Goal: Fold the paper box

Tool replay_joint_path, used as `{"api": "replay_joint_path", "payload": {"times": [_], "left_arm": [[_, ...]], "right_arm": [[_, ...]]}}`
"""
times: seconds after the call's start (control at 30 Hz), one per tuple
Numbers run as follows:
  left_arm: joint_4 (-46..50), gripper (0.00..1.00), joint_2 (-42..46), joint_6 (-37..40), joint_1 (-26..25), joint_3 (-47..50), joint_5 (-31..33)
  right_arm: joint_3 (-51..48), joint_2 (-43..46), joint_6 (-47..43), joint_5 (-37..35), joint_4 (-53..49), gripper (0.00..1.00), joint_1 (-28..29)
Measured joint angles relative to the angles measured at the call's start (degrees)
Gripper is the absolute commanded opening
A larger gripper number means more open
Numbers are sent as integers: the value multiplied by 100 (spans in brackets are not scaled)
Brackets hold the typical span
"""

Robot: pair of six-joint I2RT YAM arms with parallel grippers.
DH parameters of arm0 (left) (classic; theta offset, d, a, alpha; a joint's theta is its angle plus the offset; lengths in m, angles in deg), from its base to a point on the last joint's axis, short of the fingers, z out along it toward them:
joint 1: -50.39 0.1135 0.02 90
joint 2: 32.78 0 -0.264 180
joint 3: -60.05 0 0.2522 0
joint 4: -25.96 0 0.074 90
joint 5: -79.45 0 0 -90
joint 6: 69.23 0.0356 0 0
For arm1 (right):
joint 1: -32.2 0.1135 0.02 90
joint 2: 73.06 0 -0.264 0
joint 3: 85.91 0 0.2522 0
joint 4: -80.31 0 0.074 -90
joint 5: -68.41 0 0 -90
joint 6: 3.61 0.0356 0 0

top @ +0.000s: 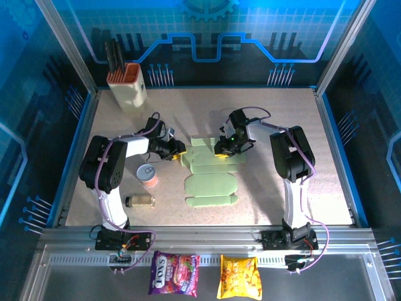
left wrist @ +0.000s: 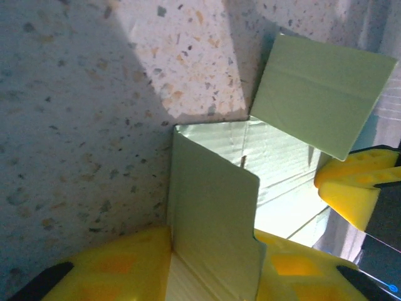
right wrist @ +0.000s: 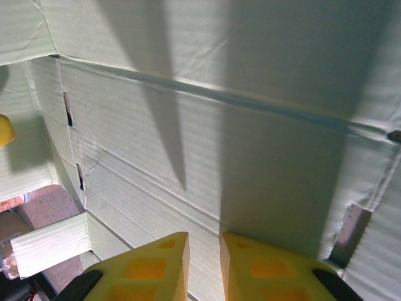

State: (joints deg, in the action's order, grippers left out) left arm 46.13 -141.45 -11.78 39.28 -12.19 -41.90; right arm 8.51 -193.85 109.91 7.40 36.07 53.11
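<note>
Well, your paper box (top: 210, 179) lay mostly flat at the middle of the table (top: 263, 113), between the two arms. Your left gripper (top: 177, 150) sat at its far left corner, where one flap stood upright between the yellow fingers (left wrist: 125, 263); whether they pinched it, I could not tell. Your right gripper (top: 223, 149) was low over the sheet's far part, fingers (right wrist: 156, 263) nearly together, a thin gap showing, nothing between them. A can (top: 148, 175) stood left of the sheet.

Mint-green paper box (top: 210, 182); yellow fingers (right wrist: 150, 269); speckled table (top: 263, 119)
</note>
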Motion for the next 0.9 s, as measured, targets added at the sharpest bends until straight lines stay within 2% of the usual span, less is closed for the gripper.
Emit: {"api": "replay_joint_path", "payload": {"times": [0.17,0.37,0.6,0.73,0.9], "left_arm": [[448,28,46,210,-79,-164,332],[599,17,50,308,-87,-219,367],[474,17,299,271,-79,-186,205],[234,22,407,199,-85,-120,-94],[118,38,404,63,-85,-114,-260]], "right_arm": [[-2,0,0,9,20,22,2],[-2,0,2,11,28,22,2],[0,0,0,0,35,22,0],[-2,0,0,15,57,22,2],[-2,0,2,15,57,22,2]]}}
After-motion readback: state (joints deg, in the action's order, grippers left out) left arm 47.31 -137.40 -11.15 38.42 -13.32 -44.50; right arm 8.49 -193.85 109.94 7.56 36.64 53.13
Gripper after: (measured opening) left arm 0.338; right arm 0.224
